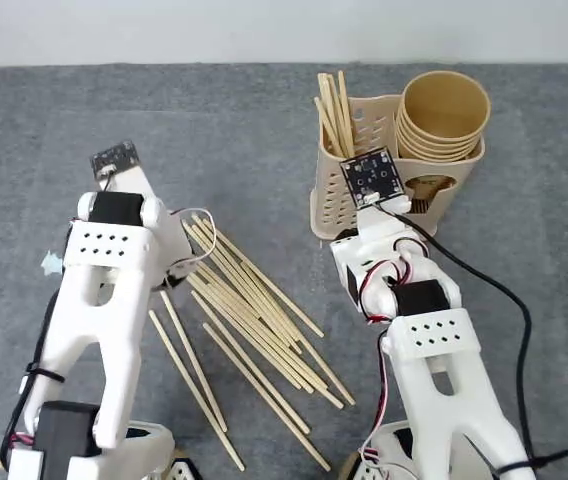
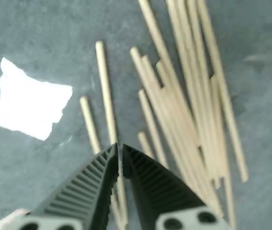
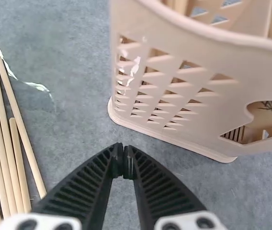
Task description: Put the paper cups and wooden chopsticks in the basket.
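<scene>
Tan paper cups [image 1: 446, 115] and some wooden chopsticks [image 1: 332, 110] are sitting in the beige slotted plastic basket [image 1: 336, 205]; many loose chopsticks [image 1: 254, 300] are waiting outside. Left gripper [image 2: 118, 149] is hovering clenched over them, right gripper [image 3: 123, 160] clenched empty.

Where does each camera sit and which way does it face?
High view: fixed overhead, looking down on both white arms, loose wooden chopsticks, beige perforated plastic basket and paper cups.
Left wrist view: on the left arm, down past the shut black left gripper at chopsticks and a white paper scrap.
Right wrist view: likewise, past the shut right gripper at the basket's side.
Shared: chopsticks, in all three.
</scene>
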`<state>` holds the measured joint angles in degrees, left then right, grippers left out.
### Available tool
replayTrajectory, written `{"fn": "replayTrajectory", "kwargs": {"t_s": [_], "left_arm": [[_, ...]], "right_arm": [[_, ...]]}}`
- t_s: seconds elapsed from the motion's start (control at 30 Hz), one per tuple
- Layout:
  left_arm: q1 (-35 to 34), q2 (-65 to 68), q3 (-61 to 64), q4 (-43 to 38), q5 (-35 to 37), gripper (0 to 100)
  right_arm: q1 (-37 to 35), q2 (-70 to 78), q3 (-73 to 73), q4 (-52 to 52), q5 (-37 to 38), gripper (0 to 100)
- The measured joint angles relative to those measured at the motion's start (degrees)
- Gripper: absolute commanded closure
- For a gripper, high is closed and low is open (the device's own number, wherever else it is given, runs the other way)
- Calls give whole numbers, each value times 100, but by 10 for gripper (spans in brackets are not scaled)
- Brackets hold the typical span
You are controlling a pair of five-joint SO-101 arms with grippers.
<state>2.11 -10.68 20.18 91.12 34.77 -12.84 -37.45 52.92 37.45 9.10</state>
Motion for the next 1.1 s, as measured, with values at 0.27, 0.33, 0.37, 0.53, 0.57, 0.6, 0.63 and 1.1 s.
{"fn": "replayTrajectory", "kwargs": {"t_s": [0.27,0.33,0.37,0.53,0.57,0.6,0.63,1.1], "left_arm": [[-492,114,1073,-352,-290,908],[-536,114,1442,-712,-404,840],[-554,114,1618,-879,-431,806],[-589,114,2259,-1451,-475,739],[-589,123,2338,-1565,-475,739],[-589,132,2426,-1705,-475,739],[-589,141,2523,-1855,-475,739],[-563,53,3464,-3209,-475,889]], "right_arm": [[0,0,0,0,0,987],[0,0,0,0,0,987],[0,0,0,0,0,987],[0,0,0,0,0,987],[0,0,0,0,0,987],[0,0,0,0,0,987],[0,0,0,0,0,987],[0,0,0,0,0,987]]}}
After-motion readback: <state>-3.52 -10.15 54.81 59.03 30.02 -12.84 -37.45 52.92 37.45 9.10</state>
